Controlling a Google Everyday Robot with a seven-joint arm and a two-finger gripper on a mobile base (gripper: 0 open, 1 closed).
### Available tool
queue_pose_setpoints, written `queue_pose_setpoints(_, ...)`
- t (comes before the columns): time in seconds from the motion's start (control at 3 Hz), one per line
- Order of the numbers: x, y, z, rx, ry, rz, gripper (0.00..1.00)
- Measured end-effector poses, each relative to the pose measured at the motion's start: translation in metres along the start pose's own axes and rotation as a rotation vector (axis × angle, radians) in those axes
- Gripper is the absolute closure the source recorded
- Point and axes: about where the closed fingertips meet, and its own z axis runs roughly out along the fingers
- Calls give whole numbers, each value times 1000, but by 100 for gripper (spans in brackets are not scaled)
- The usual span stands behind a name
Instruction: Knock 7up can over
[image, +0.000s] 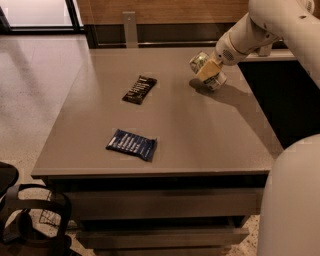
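So the end effector (208, 70) is clamped on the tilted 7up can (199, 61), over the bench's (200, 135) far right.

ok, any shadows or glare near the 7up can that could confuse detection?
Camera view: the gripper is at the tilted 7up can, far right of the table; arm and can cast a soft dark shadow running right of the can. Camera view, top left: daylight washes out the floor. No hard glare on the can; black wrapper and blue wrapper are evenly lit.
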Motion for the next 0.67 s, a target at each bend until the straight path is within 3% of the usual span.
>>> queue_pose_setpoints(0.67,9,13,39,-101,86,-9,100)
